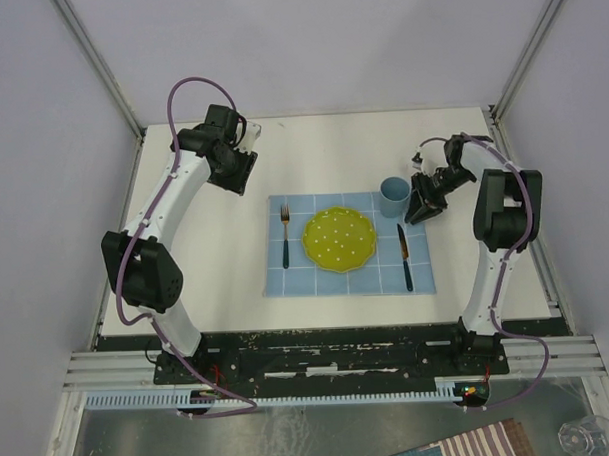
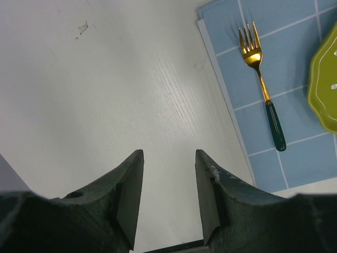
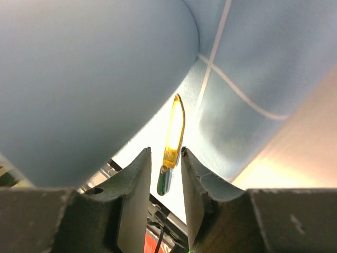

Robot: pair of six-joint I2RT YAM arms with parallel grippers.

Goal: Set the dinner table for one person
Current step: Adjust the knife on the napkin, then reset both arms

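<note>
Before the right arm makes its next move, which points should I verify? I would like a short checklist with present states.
1. Cup upright on placemat corner: ok.
2. Right gripper jaws apart, nothing between them: ok.
3. Right gripper clear of the cup: cannot tell, very close.
4. Fork left of plate, knife right: ok.
5. Left gripper open, empty, over the dinner table: ok.

Top view: above dinner table (image 1: 216,281), arm bases (image 1: 179,364) at 6 o'clock. Wrist views: close, downward; left shares fork (image 2: 261,79) (cloth (image 2: 295,158) too), right knife (image 3: 172,139).
</note>
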